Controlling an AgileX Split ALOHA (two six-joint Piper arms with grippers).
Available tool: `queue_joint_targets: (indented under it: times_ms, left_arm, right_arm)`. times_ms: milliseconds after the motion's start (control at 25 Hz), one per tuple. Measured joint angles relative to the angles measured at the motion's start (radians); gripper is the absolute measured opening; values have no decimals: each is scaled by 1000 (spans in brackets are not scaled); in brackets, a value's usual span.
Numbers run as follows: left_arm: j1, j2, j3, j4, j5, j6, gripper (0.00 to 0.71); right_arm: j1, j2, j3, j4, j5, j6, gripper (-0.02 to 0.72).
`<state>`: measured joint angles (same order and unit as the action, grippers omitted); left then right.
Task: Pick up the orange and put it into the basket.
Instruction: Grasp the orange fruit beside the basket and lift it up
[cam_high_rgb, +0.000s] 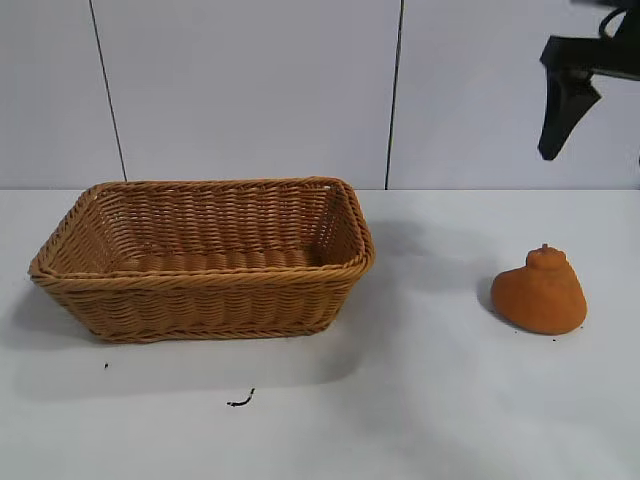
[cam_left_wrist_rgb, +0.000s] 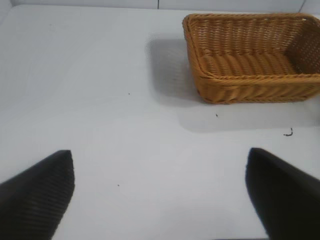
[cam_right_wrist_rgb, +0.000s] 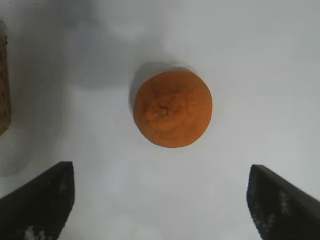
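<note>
The orange sits on the white table at the right, knob up, well apart from the basket, which stands empty at the left. My right gripper is open and empty, high above the orange, which lies just ahead of its wide-apart jaws. One of its fingers shows at the exterior view's top right. My left gripper is open and empty over bare table, with the basket some way beyond it. The left gripper is out of the exterior view.
A small black scrap lies on the table in front of the basket; it also shows in the left wrist view. A white panelled wall stands behind the table. The basket's edge shows at the side of the right wrist view.
</note>
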<state>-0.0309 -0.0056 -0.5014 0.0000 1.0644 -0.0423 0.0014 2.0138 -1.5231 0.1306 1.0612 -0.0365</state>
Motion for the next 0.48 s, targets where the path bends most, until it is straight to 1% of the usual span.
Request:
queue_joint_targets:
  times_ms: [160, 360, 440, 480]
  left_arm:
    - [0, 0, 0, 0, 0, 0, 666]
    - [0, 0, 0, 0, 0, 0, 666]
    - [0, 0, 0, 0, 0, 0, 666]
    - [0, 0, 0, 0, 0, 0, 666]
  right_arm:
    - [0, 84, 0, 0, -9, 0, 638]
    - [0, 161, 0, 1, -59, 0, 638]
    - [0, 182, 0, 2, -65, 0, 627]
    - [0, 188, 0, 2, -72, 0, 610]
